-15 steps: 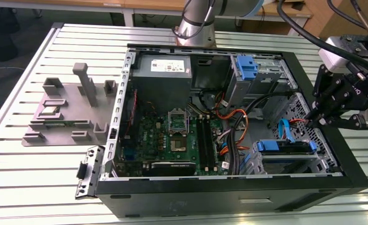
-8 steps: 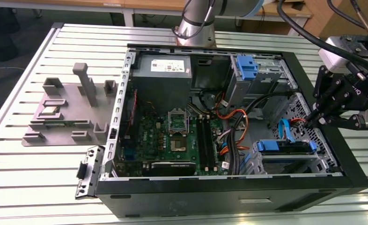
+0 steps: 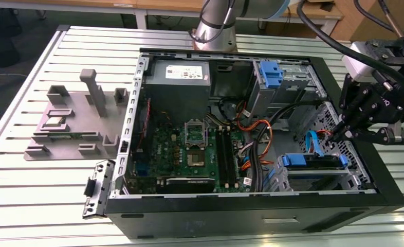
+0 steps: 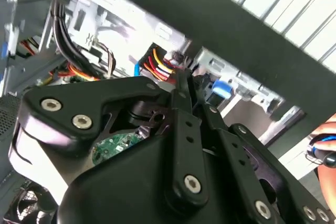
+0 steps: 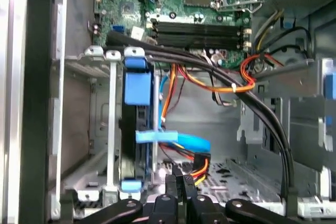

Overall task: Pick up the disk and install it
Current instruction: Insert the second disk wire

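gripper (image 3: 356, 135) is hovering over the computer case's (image 3: 257, 216) drive cage, fingers (image 5: 178, 184) closed on the power cable's black connector; the disk (image 5: 137, 129) is sitting slotted in its bay.

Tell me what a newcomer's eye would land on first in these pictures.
First the open computer case on the slatted table, its green motherboard exposed. Next the black gripper over the case's side at the exterior view's right, above the disk in its blue carrier inside the drive cage.
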You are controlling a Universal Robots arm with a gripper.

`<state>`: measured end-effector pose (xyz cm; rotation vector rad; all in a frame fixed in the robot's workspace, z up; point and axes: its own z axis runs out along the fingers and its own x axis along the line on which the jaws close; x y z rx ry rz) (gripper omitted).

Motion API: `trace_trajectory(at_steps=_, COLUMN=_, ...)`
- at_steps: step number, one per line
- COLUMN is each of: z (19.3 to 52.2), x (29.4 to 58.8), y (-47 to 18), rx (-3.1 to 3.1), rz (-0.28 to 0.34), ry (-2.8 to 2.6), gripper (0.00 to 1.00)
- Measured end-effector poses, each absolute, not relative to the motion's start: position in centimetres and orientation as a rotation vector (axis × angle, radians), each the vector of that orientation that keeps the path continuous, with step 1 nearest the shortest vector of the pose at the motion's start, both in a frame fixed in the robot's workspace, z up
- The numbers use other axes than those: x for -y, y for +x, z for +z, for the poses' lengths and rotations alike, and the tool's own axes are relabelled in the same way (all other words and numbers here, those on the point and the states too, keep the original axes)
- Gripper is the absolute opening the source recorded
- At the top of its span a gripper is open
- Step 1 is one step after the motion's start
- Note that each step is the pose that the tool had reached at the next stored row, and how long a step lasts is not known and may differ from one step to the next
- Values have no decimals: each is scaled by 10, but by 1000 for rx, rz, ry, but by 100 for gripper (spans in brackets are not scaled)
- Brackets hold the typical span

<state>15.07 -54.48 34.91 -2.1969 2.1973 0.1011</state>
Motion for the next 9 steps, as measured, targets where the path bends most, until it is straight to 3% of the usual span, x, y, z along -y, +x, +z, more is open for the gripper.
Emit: trace_trajectory(at_steps=9, z=346, x=566, y=143, rx=-2197, rz=101, ry=-2197, gripper=16)
